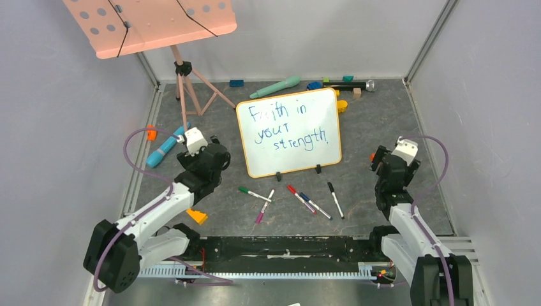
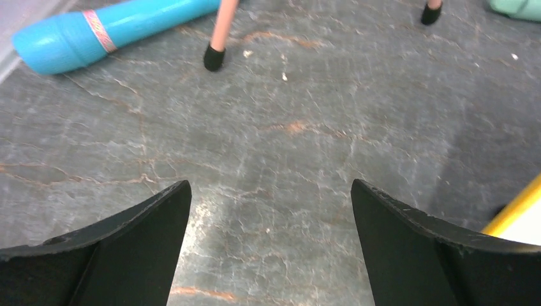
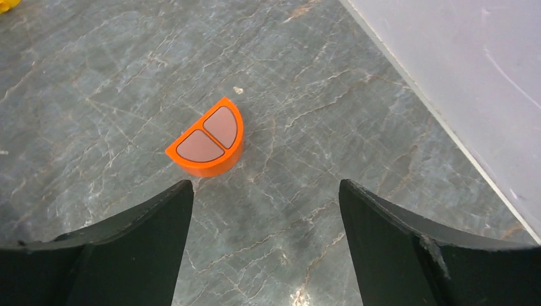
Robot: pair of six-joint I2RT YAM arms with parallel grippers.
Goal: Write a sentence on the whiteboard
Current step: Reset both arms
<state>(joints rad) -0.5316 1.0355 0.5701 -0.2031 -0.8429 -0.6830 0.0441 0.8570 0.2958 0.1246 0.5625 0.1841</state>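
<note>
Left hand (image 2: 271,248) and right hand (image 3: 265,245) are both hanging wide open and empty above the counter (image 1: 383,127), the whiteboard (image 1: 293,159) standing between them, long side crosswise, nearer the left, its blue sentence (image 1: 271,134) looking complete.

tabletop (image 3: 96,76): matt grey stone-look | whiteboard (image 1: 287,162): smooth white | block (image 3: 207,137): smooth orange plastic | tube (image 2: 115,29): glossy blue plastic

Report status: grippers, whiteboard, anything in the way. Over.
Left gripper open, empty. Right gripper open, empty, near orange half-round block. Whiteboard standing on its feet, sentence written in blue. Five markers lying in front; nothing blocking it.
</note>
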